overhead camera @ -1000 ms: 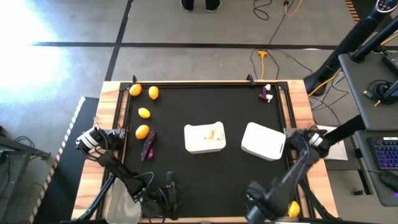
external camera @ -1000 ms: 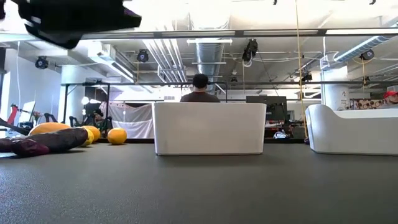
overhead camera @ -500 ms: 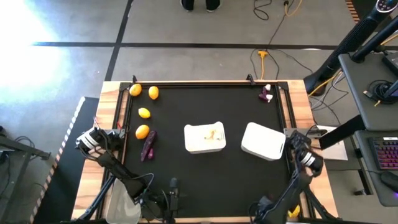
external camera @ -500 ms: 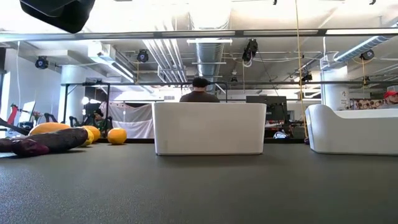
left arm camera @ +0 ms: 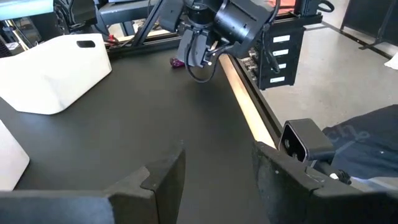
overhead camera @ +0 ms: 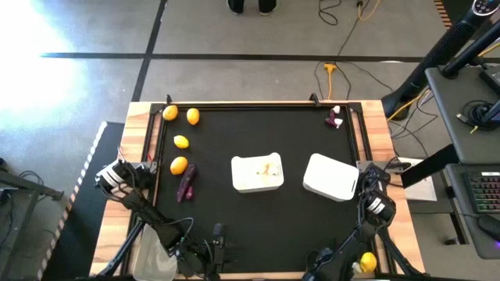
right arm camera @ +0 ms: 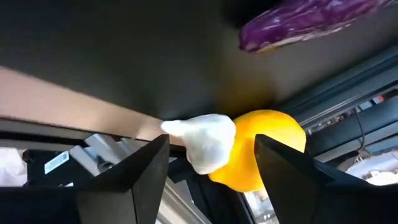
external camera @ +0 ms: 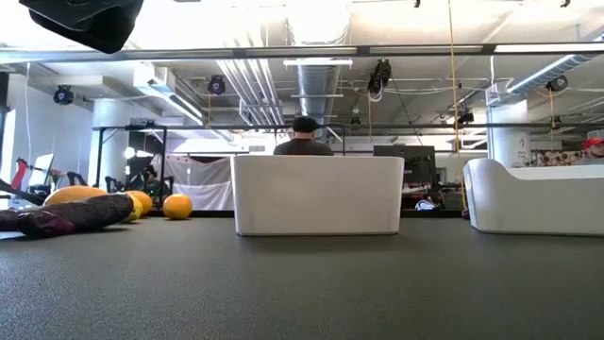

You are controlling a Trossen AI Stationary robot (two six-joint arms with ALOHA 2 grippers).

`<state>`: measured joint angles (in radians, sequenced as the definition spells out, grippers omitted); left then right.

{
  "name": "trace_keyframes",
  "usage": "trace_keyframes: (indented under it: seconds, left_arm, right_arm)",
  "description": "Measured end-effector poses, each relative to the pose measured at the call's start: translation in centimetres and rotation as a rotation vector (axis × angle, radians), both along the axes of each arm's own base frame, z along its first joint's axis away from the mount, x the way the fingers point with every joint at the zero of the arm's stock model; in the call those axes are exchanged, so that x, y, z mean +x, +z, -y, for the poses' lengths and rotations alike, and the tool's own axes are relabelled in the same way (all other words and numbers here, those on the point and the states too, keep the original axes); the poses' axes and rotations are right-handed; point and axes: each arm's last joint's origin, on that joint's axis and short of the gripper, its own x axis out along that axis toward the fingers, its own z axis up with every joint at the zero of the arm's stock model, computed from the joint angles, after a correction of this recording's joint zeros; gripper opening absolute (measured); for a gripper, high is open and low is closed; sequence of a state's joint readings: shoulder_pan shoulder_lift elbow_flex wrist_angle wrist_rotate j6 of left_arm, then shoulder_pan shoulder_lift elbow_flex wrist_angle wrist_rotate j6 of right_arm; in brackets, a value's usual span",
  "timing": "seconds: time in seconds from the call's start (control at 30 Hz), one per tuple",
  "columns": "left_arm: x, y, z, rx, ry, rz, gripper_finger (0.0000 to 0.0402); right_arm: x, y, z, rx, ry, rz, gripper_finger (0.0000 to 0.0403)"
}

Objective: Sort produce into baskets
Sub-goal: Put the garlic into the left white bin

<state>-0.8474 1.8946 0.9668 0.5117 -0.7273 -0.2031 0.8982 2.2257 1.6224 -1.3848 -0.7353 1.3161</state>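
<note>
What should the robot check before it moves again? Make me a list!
1. Left tool open and empty: ok.
2. Right tool gripping anything: no.
3. White trays in place: ok.
4. Lemons sorted: not ok, four lie loose at the left.
5. Purple veggie sorted: not ok, it lies loose beside a lemon.

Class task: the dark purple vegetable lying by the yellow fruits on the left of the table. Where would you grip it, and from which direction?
Grip the purple vegetable across its narrow middle, coming straight down from above. It lies flat and elongated on the table, its nearest yellow fruit sits close by its far end, so the mid-body sides offer the clearest room for jaws.
</note>
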Motion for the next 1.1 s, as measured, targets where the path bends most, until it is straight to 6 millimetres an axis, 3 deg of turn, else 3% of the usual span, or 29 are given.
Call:
trace_keyframes:
  seconds: [0.37, 0.77, 0.9, 1.1]
  left_arm:
    - [0.0, 0.0, 0.0, 0.001, 0.000, -0.001, 0.0166]
    - [-0.1, -0.3, -0.1, 0.009, 0.006, -0.022, 0.0166]
    - [-0.1, -0.3, -0.1, 0.010, 0.006, -0.022, 0.0166]
    - [-0.1, -0.2, -0.1, 0.009, 0.007, -0.020, 0.0166]
  right_arm:
    - [-0.5, -0.3, 0.1, 0.002, 0.022, -0.006, 0.0209]
    - [-0.7, -0.3, 0.0, 0.000, 0.098, 0.050, 0.0090]
    - [0.1, 1.2, 0.4, 0.030, 0.084, 0.086, 0.0074]
    - [2.5, 4.9, 2.2, 0.091, 0.042, 0.198, 0.0076]
